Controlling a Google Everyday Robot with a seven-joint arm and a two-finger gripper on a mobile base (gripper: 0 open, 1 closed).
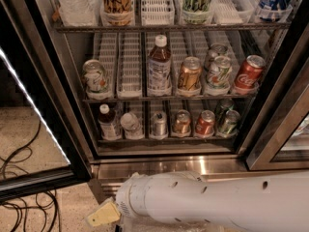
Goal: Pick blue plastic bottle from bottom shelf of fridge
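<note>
Camera view: blue plastic bottle (108, 123) upright, cap up; end effector (102, 214) lower-left, state unclear

arm (217, 204): white, stretched across view bottom from right | pincer (103, 214): at arm's left tip, pointing down-left

White Coca-Cola script on red can (248, 74) at far right, other labels unreadable, claw (103, 214) low at left

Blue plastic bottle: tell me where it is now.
Camera view: the blue plastic bottle stands second from left on the bottom shelf, beside a silver can; the hand hangs low, outside the fridge.
</note>
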